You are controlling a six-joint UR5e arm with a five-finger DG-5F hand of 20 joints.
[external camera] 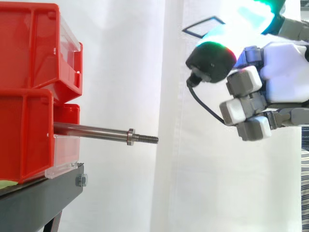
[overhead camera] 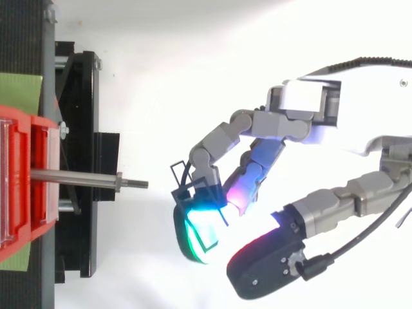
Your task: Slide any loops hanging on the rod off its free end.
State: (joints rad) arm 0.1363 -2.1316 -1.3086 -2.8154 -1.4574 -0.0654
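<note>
While the rod [external camera: 96, 131] juts out from the red bins [external camera: 24, 140], the hand [overhead camera: 309, 103] hangs well apart beyond its free end, fingertips [overhead camera: 190, 243] pinching a thin black loop [external camera: 198, 24] (clear of the rod).

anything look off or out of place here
Nothing is damaged or spilled. The rod is bare, and the thin black loops sit on the hand's curled fingertips, clear of the rod's free end.

Rod [external camera: 96, 131] left, loop [external camera: 203, 27] in robot hand [overhead camera: 309, 106] — right
</note>
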